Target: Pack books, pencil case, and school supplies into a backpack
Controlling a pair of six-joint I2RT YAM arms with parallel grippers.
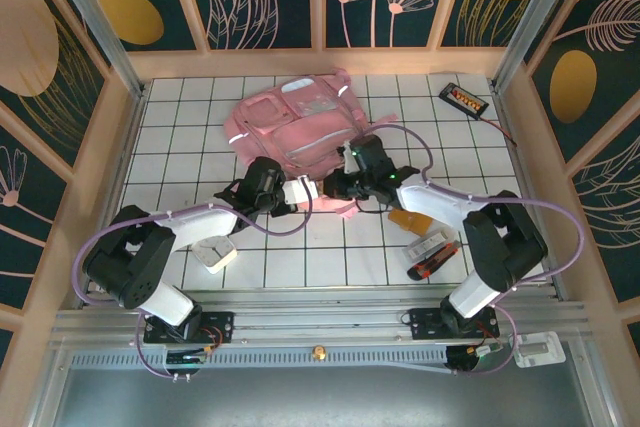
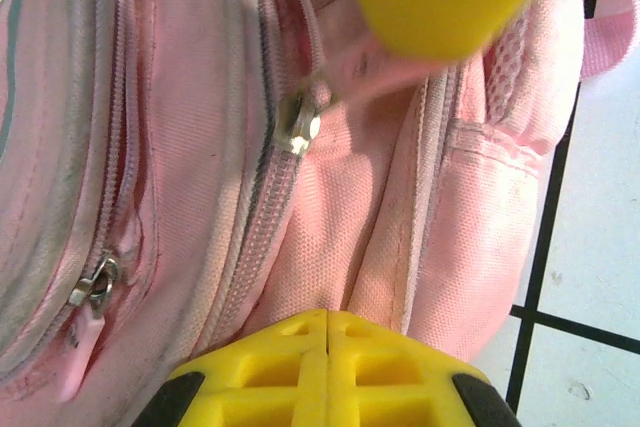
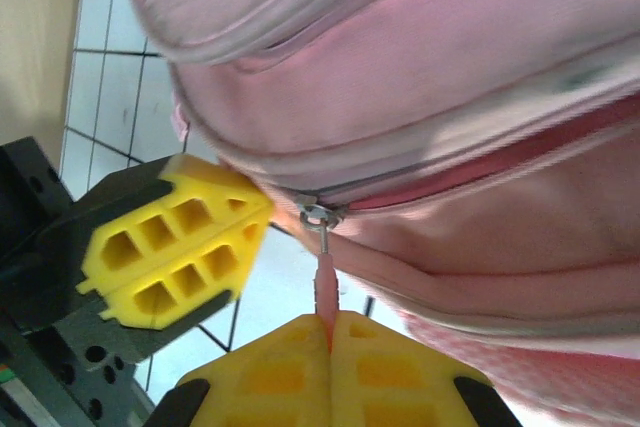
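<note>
Pink fabric marks the landmark: the backpack lies flat on the tiled table, and every position below is given from it.

Overhead view. The left gripper and the right gripper meet at the backpack's near edge, tips close together. The orange-brown notebook and the wrapped pack lie outside the backpack, nearer than it and to its right. A black device sits off its far right corner. No item is judged packed yet.

Left wrist view. The left gripper's fingers are clenched together, tips against the backpack's side panel. Whether a fold of cloth is caught between them cannot be told. A metal slider sits on the zip track just beyond them.

Right wrist view. The right gripper is clenched on the pink zip pull, which hangs from the slider at the end of the backpack's zip. The track running on from it is open. The left gripper sits just beside that slider, touching the backpack's edge.

Assessment — the step in hand is opening the backpack's main compartment, ahead of any packing. The next move calls for a steady pull on the zip pull along the line of the track, not away from it, while the left gripper braces the cloth. Otherwise the soft backpack is likely to slide or bunch instead of unzipping.
</note>
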